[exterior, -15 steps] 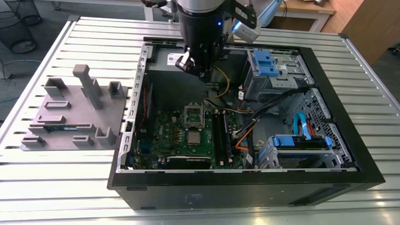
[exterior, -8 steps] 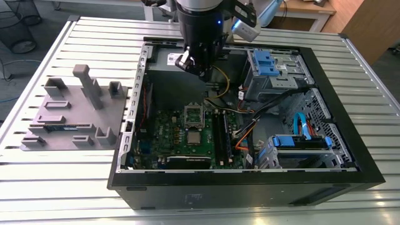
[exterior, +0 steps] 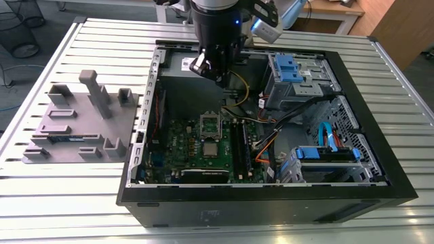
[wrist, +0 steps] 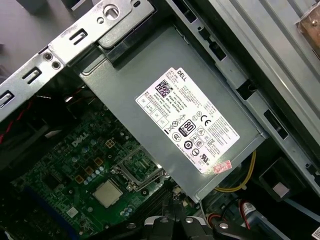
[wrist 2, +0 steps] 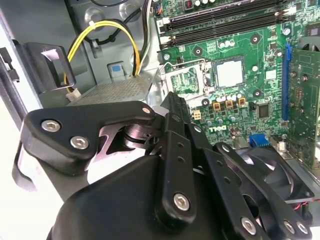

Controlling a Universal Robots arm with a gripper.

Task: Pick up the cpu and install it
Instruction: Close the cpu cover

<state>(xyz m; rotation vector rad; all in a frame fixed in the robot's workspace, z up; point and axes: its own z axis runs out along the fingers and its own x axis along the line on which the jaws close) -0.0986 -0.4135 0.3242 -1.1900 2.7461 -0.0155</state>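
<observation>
Item: cpu [exterior: 211, 149], lying flat just beside the raised socket frame [exterior: 210, 124]. Gripper [wrist 2: 171, 100]: claw drawn narrow, nothing held, well apart from the socket frame, over the power supply [wrist: 180, 125]. Risk judged: chip knocked askew and pins bent if brushed while unclamped.

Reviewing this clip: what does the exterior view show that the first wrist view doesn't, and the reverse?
The exterior view adds the rest of the grey plastic tray with upright posts on the ribbed metal table beside the black computer case. The first wrist view adds a small red-and-white sticker on the grey metal power supply box. Both show the green motherboard, the small silver square cpu and the open silver socket frame beside it.
</observation>
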